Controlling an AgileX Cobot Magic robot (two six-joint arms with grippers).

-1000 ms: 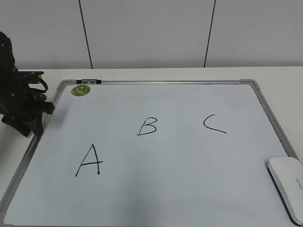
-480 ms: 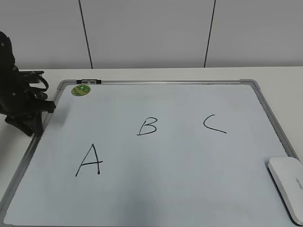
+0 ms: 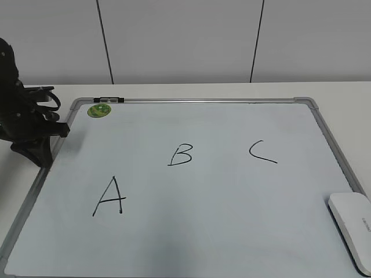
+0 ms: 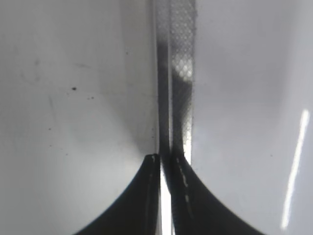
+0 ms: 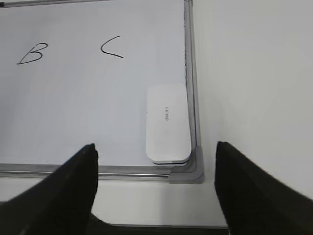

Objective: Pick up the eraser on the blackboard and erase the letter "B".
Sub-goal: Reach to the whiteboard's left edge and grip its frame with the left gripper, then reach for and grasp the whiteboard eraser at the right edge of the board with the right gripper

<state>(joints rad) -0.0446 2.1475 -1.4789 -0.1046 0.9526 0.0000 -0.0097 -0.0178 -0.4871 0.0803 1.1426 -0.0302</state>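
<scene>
The eraser (image 3: 352,229) is seen lying flat in the near right corner of the blackboard (image 3: 232,231), partly cut off by the exterior view's edge; the letter "B" (image 3: 180,154) is intact mid-board. The right end effector (image 5: 154,183) is spread wide, empty, short of the eraser. The left end effector (image 4: 164,161) is pressed closed over the board's left frame, on nothing.
</scene>
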